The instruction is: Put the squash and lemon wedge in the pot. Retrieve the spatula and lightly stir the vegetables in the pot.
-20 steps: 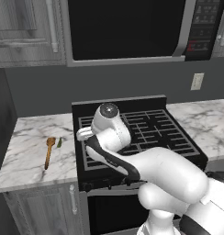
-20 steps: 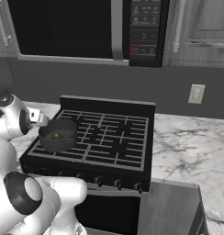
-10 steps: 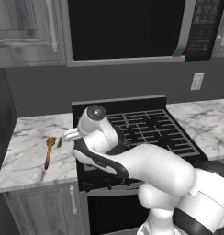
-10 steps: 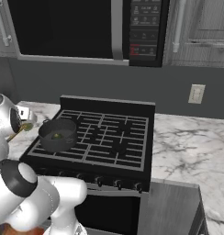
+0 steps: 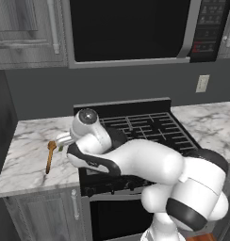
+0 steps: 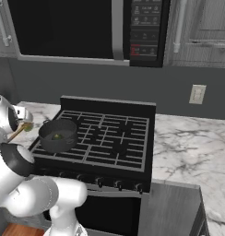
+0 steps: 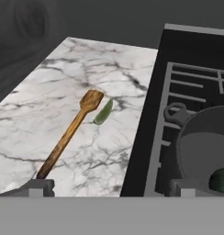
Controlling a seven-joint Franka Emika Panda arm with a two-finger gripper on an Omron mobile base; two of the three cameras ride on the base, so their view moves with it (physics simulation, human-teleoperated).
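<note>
Hand view looks down on the white-veined marble worktop [image 7: 49, 119] left of the black gas stove [image 7: 187, 92], with the claw [image 7: 111, 186] released, its jaws spread wide and empty above the worktop's stove-side edge. One slender light-brown wooden spatula [image 7: 70, 133] lies flat on the marble, its rounded head toward the back wall and its handle toward the front edge. One slim greenish lemon wedge [image 7: 103, 112] lies just beside that head, on the stove side, near the worktop's stove-side edge. One squat dark grey metal pot [image 7: 203, 147] with side handles sits on the stove's front-left grate, close to the worktop. One round dark green squash [image 7: 221, 180] already rests inside it.

Judging from this, the squash step is done and the wedge is next. The claw probably hangs wide over the marble to line up on the wedge, which sits close enough to the spatula head to risk a nudge.
</note>
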